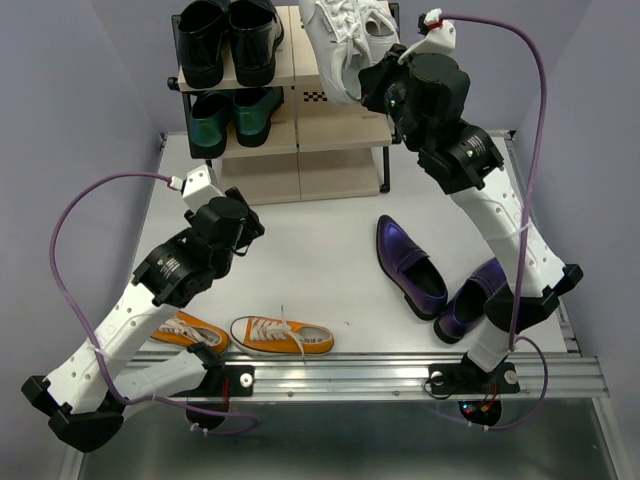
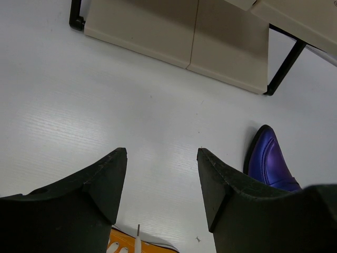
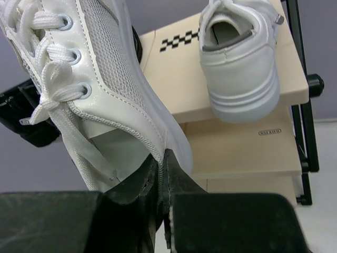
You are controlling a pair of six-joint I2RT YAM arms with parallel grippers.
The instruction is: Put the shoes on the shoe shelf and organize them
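While the right gripper (image 3: pixel 163 176) is clamped shut on the edge of 1 white sneaker (image 3: pixel 105 89), that shoe hangs tilted over the shelf (image 3: pixel 179 95), just left of its mate (image 3: pixel 242 68) on the top board. The black pair (image 1: pixel 225 40) crowds the left side. The left gripper (image 2: pixel 160 163) hovers open over the table (image 2: pixel 79 105), near the orange sneakers (image 1: pixel 280 335).

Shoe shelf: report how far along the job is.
Done: one white sneaker stands on the shoe shelf top board. In hand: the right hand is shut on the second white sneaker, held up near that board. Left: both purple loafers and both orange sneakers lie on the table; left hand open, empty.
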